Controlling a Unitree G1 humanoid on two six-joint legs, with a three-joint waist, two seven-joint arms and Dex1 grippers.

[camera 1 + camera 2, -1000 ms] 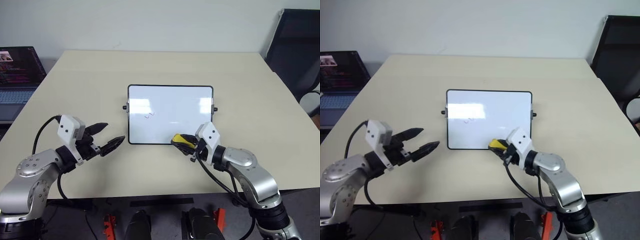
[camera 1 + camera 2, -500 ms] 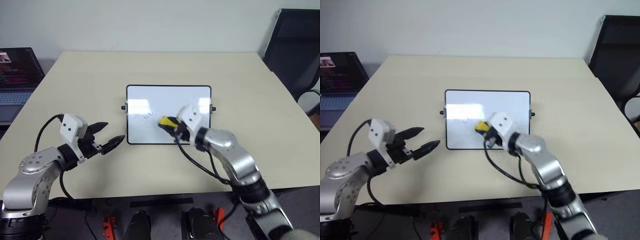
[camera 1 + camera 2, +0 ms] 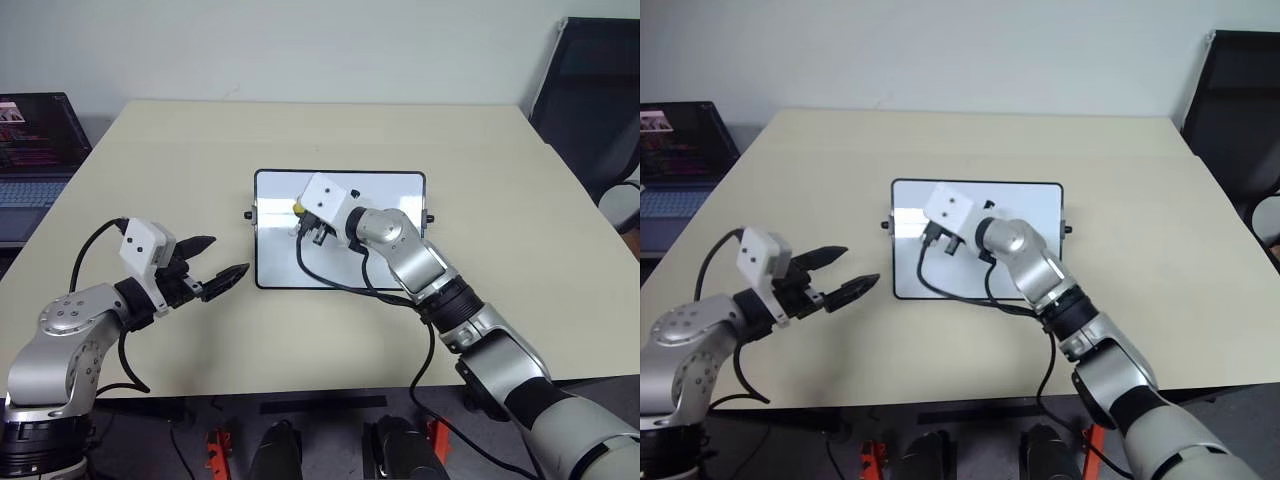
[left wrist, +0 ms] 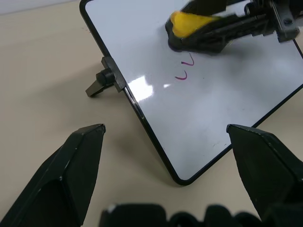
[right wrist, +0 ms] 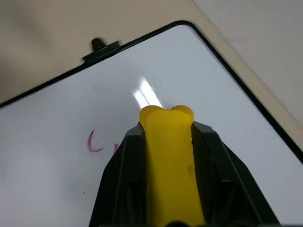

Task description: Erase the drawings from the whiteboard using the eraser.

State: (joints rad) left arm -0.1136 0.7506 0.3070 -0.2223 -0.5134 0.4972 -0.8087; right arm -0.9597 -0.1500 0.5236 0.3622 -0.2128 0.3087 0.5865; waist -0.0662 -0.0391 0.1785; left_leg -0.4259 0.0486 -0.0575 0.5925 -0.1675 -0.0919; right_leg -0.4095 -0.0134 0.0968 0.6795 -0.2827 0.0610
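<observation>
1. Presently the eraser (image 5: pixel 169 156) is clamped between the two black fingers of the right gripper (image 4: pixel 208 35), its yellow end sticking out past the fingertips.
2. The whiteboard (image 3: pixel 380 262) stands tilted near the middle of the table (image 3: pixel 520 200), closer to the near edge than the far one; the eraser is held over the board's upper left quarter, near its far edge.
3. The drawings (image 4: pixel 185 68), thin reddish strokes, sit on the left half of the board, just beside the eraser's yellow end. Whether the eraser touches the surface cannot be told.
4. The step in hand is judged to be the first wipe, with the marks not yet rubbed.
5. For a clean pass, the dark underside is best laid flat on the glossy surface, not on an edge, and drawn across the strokes toward the board's near edge.
6. Pressure is best kept light and even; the board is unfixed and may slide on the table.
7. The left gripper (image 3: pixel 222 273) hangs with its fingers spread and nothing in them, off the board's left edge, near the side knob (image 4: pixel 102 82). Bracing that edge is judged useful if the board shifts.
8. A laptop (image 3: pixel 35 150) stands beyond the table's left edge, well apart.
</observation>
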